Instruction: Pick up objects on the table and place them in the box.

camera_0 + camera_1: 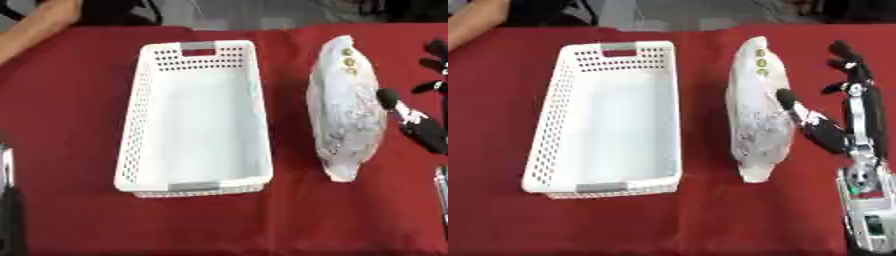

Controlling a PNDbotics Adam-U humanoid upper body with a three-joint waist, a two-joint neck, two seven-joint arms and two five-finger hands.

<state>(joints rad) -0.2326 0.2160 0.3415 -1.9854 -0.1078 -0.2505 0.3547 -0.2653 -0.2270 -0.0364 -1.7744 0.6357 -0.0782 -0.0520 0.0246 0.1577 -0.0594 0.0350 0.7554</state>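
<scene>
Beside the white bag (757,112), right hand (846,120); fingers spread, thumb held above it.

Basket (197,117) sits on the table (79,125) just left of centre, long axis running 12 to 6. Nothing lies in it. Bag (756,112) lies at the basket's 3 o'clock, parallel to it, apart from its wall. My right hand (846,115) is at the bag's 3 o'clock, thumb tip in the air above the bag's right edge, fingers pointing toward 12. My left hand (7,200) shows at 8 o'clock, at the view's edge.
</scene>
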